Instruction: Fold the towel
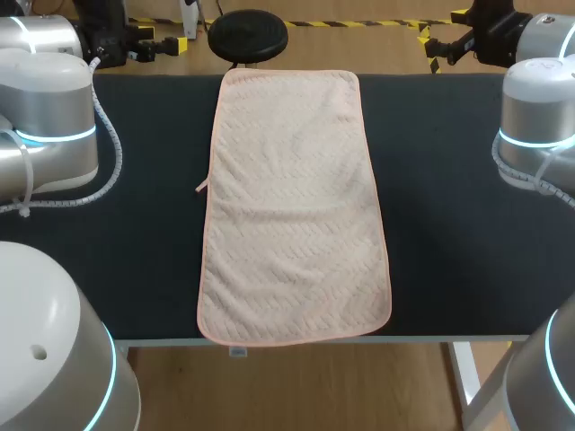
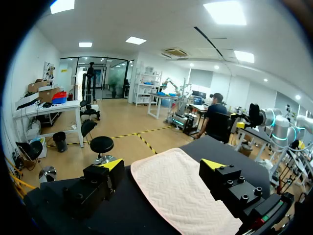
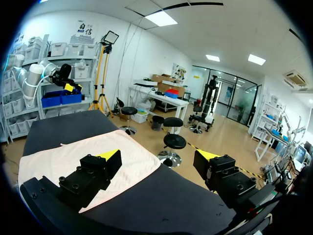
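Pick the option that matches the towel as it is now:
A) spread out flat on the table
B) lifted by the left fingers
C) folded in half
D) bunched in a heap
A: the towel lies open and flat on the dark table, and nothing is holding it.

The head view looks steeply down from above and behind, taking in the worktop [image 1: 449,224] from near edge to far, with the towel [image 1: 292,206] in the middle. Each wrist view sits low near a far corner of the worktop, facing across it past its own jaws. All three share the towel's far end.
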`<state>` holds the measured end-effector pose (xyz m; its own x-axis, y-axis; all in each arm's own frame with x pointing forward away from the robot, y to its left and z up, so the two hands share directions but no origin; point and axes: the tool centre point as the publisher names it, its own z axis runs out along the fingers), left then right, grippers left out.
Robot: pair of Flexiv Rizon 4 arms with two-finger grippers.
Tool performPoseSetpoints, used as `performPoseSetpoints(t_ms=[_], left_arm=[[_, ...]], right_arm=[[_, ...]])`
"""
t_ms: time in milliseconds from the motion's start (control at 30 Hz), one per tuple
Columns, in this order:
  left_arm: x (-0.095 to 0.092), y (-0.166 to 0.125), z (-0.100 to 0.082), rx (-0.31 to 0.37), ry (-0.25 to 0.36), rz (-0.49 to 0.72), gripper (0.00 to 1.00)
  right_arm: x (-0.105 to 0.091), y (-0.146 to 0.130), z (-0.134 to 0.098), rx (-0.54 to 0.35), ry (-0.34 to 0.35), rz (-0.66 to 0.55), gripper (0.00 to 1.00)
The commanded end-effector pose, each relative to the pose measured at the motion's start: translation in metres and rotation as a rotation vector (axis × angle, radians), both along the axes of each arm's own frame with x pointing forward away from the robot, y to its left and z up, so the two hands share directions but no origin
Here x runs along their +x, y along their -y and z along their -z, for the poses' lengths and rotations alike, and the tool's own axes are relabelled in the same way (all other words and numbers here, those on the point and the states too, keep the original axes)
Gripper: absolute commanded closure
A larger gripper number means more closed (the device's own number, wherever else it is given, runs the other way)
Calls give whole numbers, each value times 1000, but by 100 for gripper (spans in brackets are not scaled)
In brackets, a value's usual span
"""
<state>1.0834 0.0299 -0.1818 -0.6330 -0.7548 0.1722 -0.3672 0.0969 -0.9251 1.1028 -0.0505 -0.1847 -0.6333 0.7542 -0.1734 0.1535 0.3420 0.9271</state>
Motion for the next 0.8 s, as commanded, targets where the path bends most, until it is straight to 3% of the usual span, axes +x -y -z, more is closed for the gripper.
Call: performPoseSetpoints(t_ms=[33,700,800], left_arm=[[0,0,0,-1,0,0,0],[2,1,4,13,-17,2,0],[7,5,13,87,-65,20,0]], right_arm=[[0,0,0,-1,-1,-1,0],[0,0,0,-1,-1,-1,0],[3,-12,15,-154,-59,-10,0]])
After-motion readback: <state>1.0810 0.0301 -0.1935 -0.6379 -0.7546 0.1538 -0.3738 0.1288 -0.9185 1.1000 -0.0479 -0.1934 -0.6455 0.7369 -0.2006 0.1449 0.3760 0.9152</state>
